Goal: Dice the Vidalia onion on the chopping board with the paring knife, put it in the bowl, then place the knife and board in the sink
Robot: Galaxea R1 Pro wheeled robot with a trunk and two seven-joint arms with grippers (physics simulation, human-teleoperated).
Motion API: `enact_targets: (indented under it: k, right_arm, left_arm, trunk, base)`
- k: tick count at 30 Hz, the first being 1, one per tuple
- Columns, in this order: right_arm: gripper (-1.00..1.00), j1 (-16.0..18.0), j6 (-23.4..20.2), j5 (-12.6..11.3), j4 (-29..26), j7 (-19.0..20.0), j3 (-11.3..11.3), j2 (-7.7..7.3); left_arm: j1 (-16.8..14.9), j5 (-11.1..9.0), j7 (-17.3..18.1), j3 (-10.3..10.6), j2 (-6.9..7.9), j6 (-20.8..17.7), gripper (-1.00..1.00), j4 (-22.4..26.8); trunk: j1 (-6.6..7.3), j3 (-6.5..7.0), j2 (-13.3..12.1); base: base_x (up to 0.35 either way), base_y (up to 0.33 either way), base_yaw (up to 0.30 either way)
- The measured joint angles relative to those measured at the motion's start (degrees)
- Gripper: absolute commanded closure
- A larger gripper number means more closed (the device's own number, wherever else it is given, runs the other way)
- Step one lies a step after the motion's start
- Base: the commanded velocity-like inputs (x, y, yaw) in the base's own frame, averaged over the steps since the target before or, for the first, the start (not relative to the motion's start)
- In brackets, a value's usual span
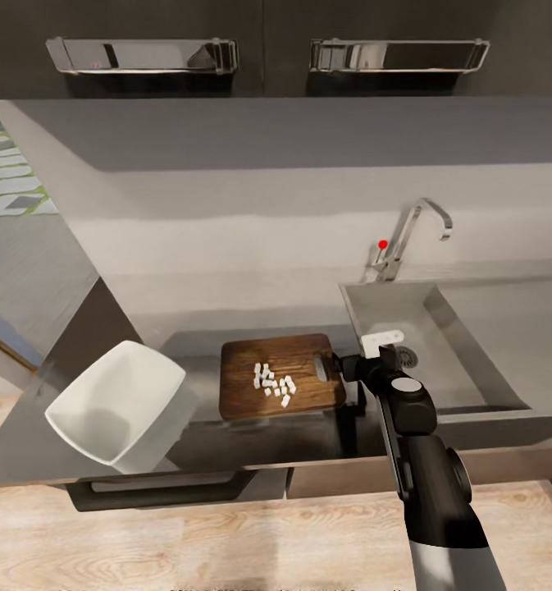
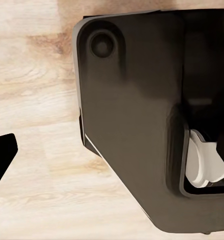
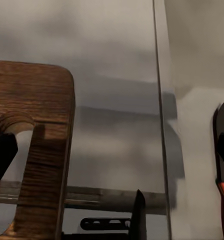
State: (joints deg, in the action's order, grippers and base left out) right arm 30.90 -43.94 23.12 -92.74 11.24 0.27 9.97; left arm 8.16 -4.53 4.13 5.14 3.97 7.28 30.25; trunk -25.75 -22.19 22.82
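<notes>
Grainy brown chopping board (image 1: 282, 376), white diced onion (image 1: 274, 383) atop.

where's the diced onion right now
In the head view the diced onion lies as small white cubes on the chopping board, which sits on the countertop between the white bowl and the sink.
</notes>
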Motion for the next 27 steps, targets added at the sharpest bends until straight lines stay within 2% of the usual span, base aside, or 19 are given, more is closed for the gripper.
enact_targets:
  k: [27]
  right_arm:
    - [-1.0,0.0,0.0,0.0,0.1,0.0,0.0,0.0]
  left_arm:
    - [0.0,0.0,0.0,0.0,0.0,0.0,-1.0,0.0]
  trunk:
    - [0.0,-2.52,0.0]
  base:
    - [0.001,0.023,0.0]
